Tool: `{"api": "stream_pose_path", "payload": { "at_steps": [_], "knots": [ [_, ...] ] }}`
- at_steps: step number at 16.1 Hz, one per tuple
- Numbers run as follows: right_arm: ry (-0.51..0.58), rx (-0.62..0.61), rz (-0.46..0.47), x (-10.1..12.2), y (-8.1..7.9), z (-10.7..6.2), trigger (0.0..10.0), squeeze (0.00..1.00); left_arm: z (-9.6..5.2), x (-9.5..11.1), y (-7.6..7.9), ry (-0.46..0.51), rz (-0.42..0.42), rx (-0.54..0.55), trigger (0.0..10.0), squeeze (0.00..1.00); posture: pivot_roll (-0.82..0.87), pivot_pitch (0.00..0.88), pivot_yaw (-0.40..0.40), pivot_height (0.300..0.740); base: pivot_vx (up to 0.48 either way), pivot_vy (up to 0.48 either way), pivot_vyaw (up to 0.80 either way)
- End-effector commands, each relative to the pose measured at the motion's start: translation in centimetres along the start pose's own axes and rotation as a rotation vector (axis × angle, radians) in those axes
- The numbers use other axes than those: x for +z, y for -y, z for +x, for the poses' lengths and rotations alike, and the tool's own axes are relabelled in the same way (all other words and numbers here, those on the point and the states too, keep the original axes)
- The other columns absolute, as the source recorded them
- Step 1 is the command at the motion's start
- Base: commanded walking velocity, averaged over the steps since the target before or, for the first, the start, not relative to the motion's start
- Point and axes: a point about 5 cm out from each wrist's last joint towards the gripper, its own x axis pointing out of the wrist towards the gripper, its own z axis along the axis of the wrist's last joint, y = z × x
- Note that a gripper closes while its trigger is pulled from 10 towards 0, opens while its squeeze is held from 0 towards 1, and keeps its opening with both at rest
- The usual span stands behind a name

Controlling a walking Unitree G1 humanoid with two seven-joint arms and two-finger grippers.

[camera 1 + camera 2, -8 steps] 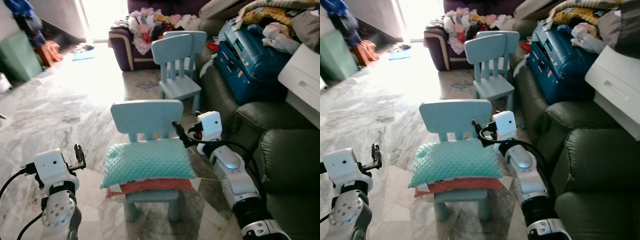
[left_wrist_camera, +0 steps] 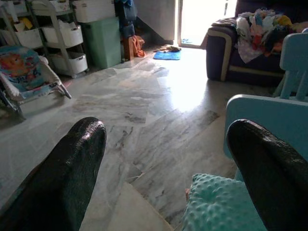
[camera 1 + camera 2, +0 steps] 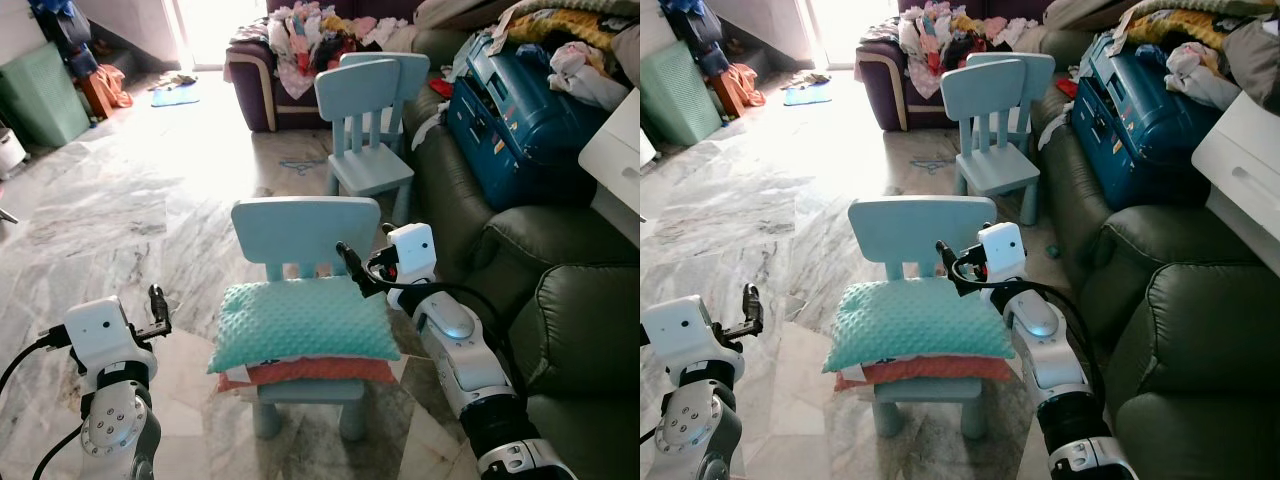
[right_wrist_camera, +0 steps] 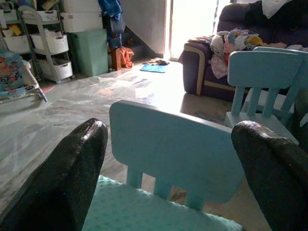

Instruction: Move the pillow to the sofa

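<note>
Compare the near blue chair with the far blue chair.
The near chair carries a teal pillow stacked on an orange cushion; the far chair has a bare seat. The near chair stands between the two grippers; the far chair stands against the green sofa. Both are the same light-blue style with slatted backs.

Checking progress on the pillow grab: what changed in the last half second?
The view shifted, so the camera moved. The right gripper now sits slightly nearer the chair back. The teal pillow lies untouched on the chair; left gripper unchanged, both open.
</note>
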Motion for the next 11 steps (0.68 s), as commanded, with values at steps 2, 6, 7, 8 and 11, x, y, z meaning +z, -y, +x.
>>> {"api": "stream_pose_path", "payload": {
  "at_steps": [2,6,7,8,11],
  "knots": [
    [0.022,0.011,-0.014,0.73,-0.03,0.2,10.0,0.0,-0.1,0.0,-0.62,-0.001,-0.004,0.005,10.0,0.0,-0.11,0.035,0.036,0.74,0.433,0.0,0.0],
    [0.022,0.012,-0.015,0.74,0.03,0.14,10.0,0.0,-0.23,-0.26,-0.44,-0.009,-0.017,0.004,10.0,0.0,-0.11,0.044,0.035,0.74,0.441,0.0,0.0],
    [0.02,0.013,-0.015,0.69,0.05,0.07,10.0,0.0,-0.3,-0.35,-0.46,-0.011,-0.004,0.009,10.0,0.0,-0.11,0.044,0.034,0.74,0.0,0.0,0.0],
    [0.017,0.015,-0.015,0.62,0.06,0.0,10.0,0.0,-0.4,-0.36,-0.3,-0.006,0.019,-0.005,10.0,0.0,-0.11,0.044,0.035,0.74,0.0,0.0,0.0],
    [0.019,0.015,-0.014,0.69,0.07,0.01,10.0,0.0,-0.41,-0.43,-0.23,-0.009,0.013,-0.009,10.0,0.0,-0.11,0.044,0.036,0.74,0.0,0.0,0.0]
  ]
}}
